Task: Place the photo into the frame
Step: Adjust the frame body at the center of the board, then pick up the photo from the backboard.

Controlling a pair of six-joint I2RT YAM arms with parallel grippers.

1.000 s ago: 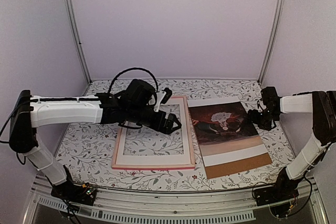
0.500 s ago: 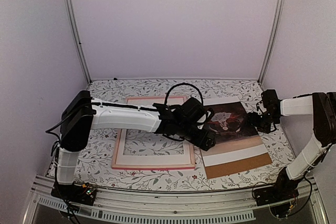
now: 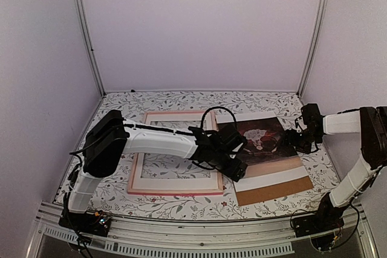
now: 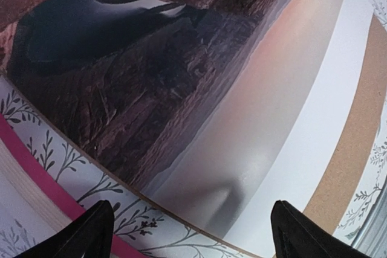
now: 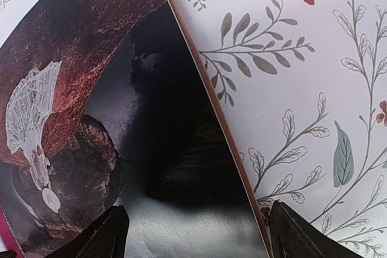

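Right of frame point(image 3: 175, 191), photo point(image 3: 272, 143) flat on table point(image 3: 181, 208); frame holds white mat point(image 3: 175, 181).

Soft even light, gloss glare, blurred close-ups

The photo point(image 3: 266, 140) lies just right of the frame point(image 3: 175, 191)

One photo point(image 3: 272, 146), one frame point(image 3: 175, 190), one brown board point(image 3: 278, 193) — two arms point(image 3: 157, 140) point(image 3: 344, 122)
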